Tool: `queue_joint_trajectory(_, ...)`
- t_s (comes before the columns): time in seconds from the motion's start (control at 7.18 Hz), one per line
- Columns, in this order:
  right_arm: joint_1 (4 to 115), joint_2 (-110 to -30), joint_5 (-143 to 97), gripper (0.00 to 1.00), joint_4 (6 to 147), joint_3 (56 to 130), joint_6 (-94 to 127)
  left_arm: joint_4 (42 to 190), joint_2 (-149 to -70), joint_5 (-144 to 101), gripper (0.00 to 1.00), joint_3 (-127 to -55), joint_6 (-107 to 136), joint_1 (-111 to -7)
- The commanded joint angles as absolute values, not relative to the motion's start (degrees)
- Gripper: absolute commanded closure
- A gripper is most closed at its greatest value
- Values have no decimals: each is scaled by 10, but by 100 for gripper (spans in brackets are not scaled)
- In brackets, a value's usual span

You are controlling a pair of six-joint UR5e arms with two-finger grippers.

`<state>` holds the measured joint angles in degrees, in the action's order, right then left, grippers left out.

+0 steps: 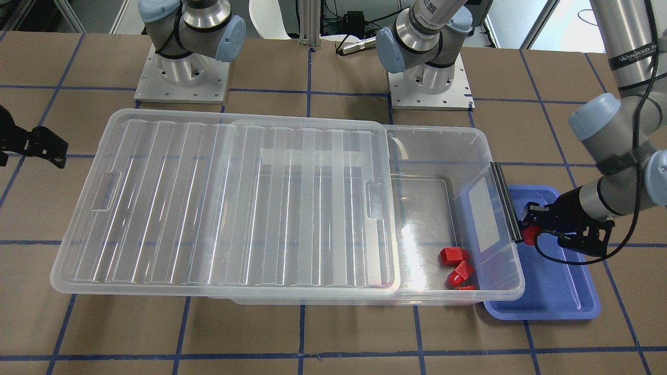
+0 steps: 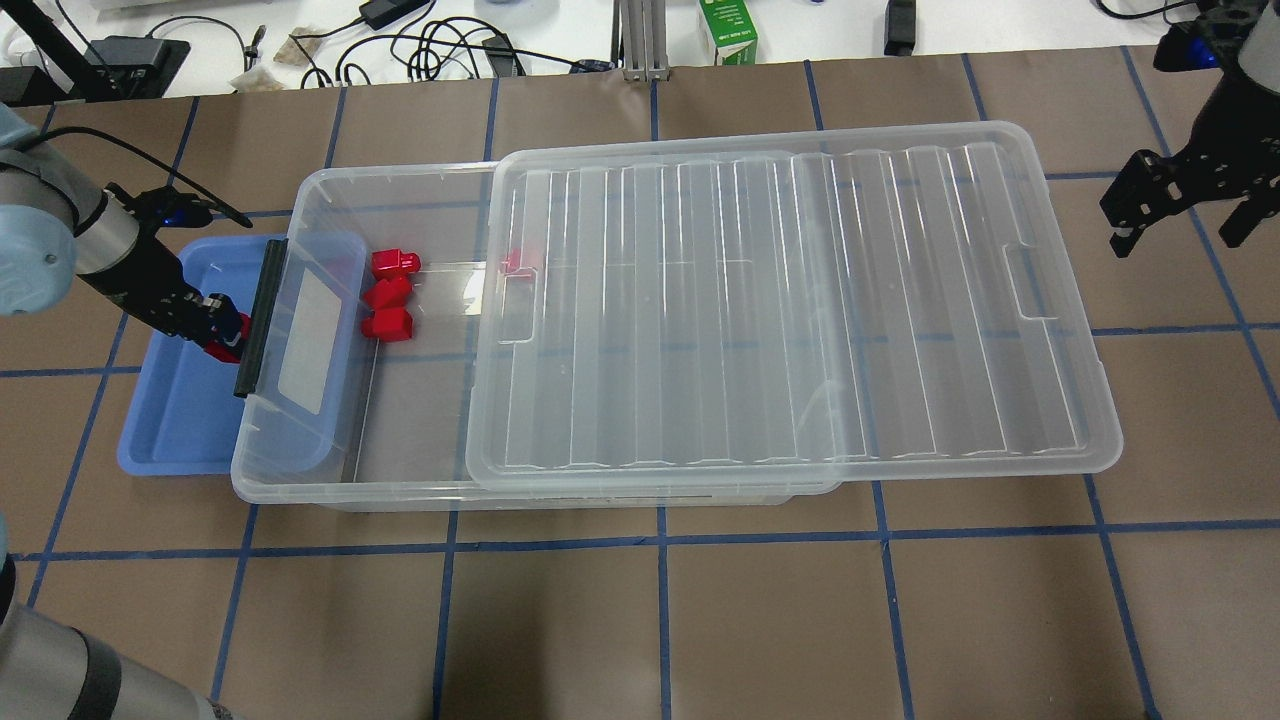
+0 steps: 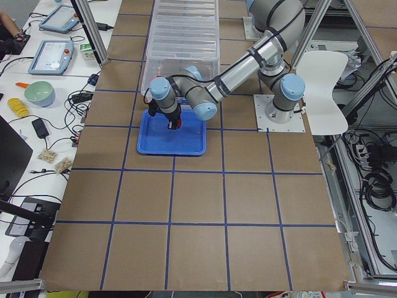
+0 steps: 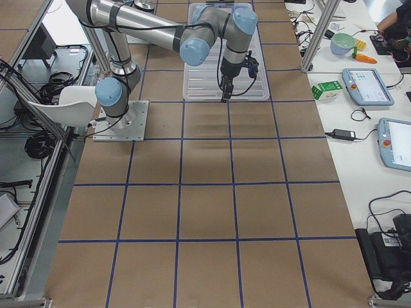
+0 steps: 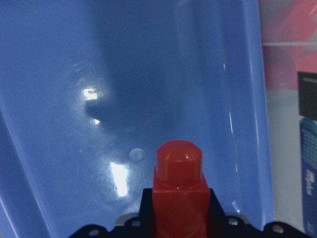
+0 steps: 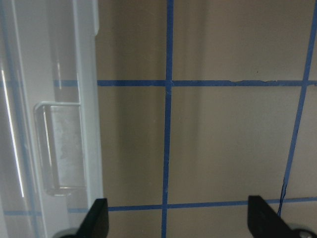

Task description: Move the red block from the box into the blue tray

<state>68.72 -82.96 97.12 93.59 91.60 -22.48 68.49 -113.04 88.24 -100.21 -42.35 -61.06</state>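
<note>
While my left gripper (image 1: 527, 232) is clamped on the small bright red plastic block (image 1: 529, 238), the front view puts both at frame right. They hang over the shallow blue plastic tray (image 1: 552, 284), just beside the black strip (image 1: 508, 200) on the end of the large clear plastic box (image 1: 458, 133). Risk, as I judge it: any drift toward that strip and my wrist clips it, jarring the block loose early. Ribbed clear lid (image 1: 224, 203) sits toward frame left, so the box is open at the tray end. Loose red blocks (image 1: 456, 265) lie inside, near the lower corner.

Overhead view: block at frame left, over about the tray's middle. Box end overlaps the tray's right side. Released high, I'd expect a bounce, perhaps under that overhang or over the raised rim.

Left wrist view: block bottom centre, stub pointing forward, blue floor beyond. Height above the floor, cannot tell.

Right wrist view: my right gripper (image 6: 181, 223) has its jaws spread wide, holding nothing, over brown table (image 6: 223, 148) beside the lid's edge. Well apart, no obstruction.
</note>
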Motion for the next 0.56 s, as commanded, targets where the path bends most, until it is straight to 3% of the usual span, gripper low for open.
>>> queue_joint_trajectory(0.0, 683, -812, 971, 0, 953, 917, -243, 655, -1146, 901, 95, -1016, -426, -610)
queue_joint_trajectory(0.14, 683, -797, 970, 0, 956, 921, -239, 655, -1148, 901, 72, -1012, -422, -610)
queue_joint_trajectory(0.28, 684, -792, 965, 0, 957, 929, -236, 655, -1144, 901, 10, -1008, -416, -611)
queue_joint_trajectory(0.42, 685, -793, 963, 0, 956, 933, -228, 662, -1131, 906, 8, -1005, -402, -616)
